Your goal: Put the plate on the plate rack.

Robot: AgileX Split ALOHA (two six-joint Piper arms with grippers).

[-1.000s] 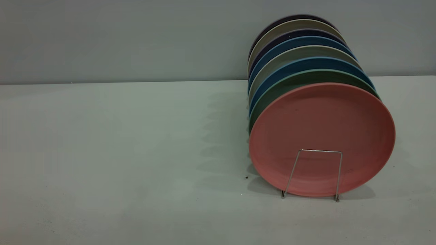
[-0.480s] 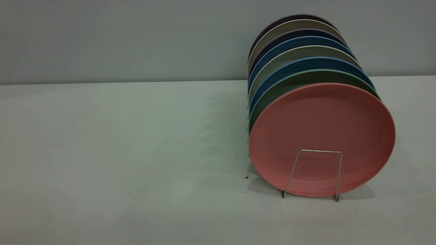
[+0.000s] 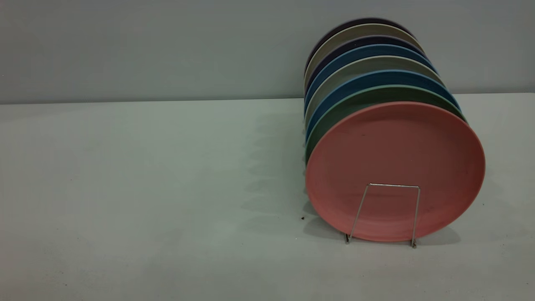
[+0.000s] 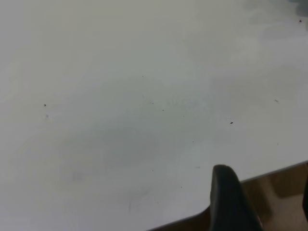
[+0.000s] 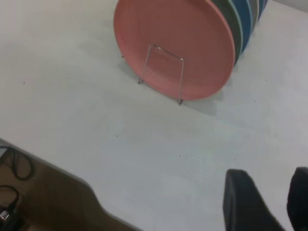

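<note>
Jaws of the right gripper (image 5: 263, 202) stand apart and empty, above bare bench (image 3: 146, 188); the left gripper's state I cannot tell. Nothing has shifted lately: the plate (image 3: 395, 167) stands in the plate rack (image 3: 386, 213), apparently finished.

Left gripper (image 4: 269, 202): one finger (image 4: 230, 202) shows in the left wrist view, matte black, thick, with a rounded tip; a sliver of a second dark finger shows at the picture's edge.
Right gripper (image 5: 272, 199): two matte black fingers (image 5: 245, 202), broad and smooth-faced, with rounded tips.
Surface: plain whitish, smooth on the parts in view.
</note>
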